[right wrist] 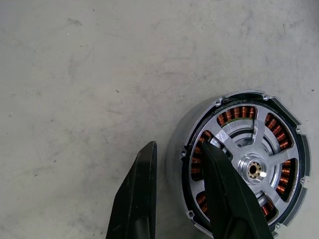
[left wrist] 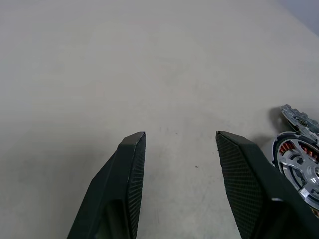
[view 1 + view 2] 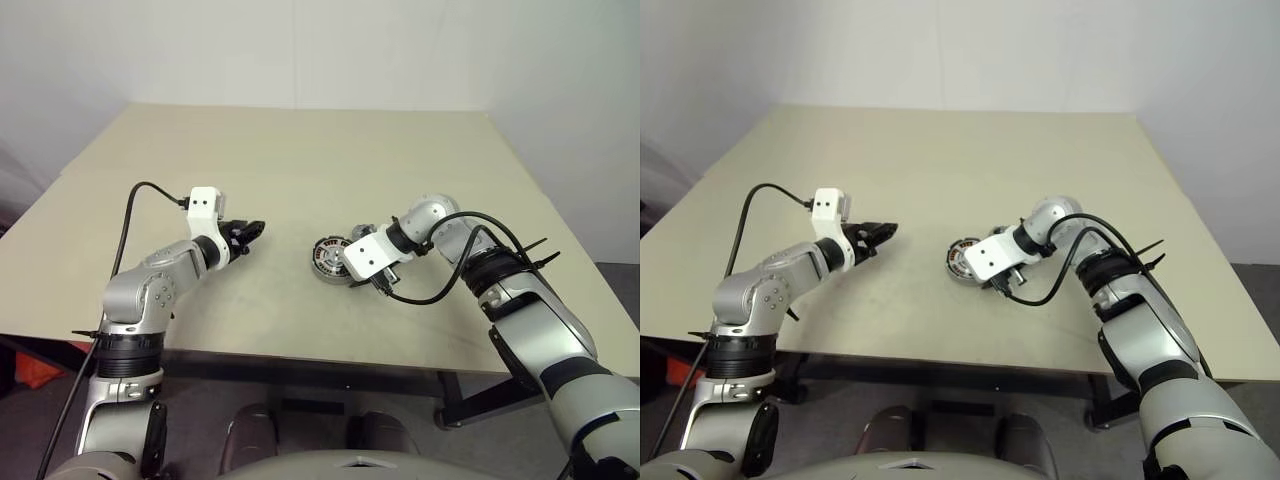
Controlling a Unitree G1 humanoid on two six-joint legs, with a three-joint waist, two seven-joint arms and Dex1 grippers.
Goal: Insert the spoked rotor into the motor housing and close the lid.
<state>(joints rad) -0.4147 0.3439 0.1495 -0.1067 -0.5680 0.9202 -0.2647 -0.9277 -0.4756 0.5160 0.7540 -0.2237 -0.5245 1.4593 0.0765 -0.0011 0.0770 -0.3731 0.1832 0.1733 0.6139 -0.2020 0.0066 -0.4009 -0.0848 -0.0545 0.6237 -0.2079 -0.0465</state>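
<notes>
Two arms over the table (image 3: pixel 300 160); the right gripper (image 1: pixel 177 149) is much nearer the motor housing (image 1: pixel 246 164), one finger over its rim, the other just outside, slightly apart and clamping nothing; spoked rotor (image 1: pixel 254 167) already sits inside (lid's next, I'd guess); right wrist angles steeply down; left gripper (image 2: pixel 179 139) hovers apart, empty, well left.

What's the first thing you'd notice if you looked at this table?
The round motor housing near the middle of the beige table, shiny orange copper coils ringing it and a silvery spoked rotor sitting inside. The right gripper leans over it, one black finger outside the rim and one over the coils. Off to the left, the left gripper hangs open above bare tabletop, holding nothing.
</notes>
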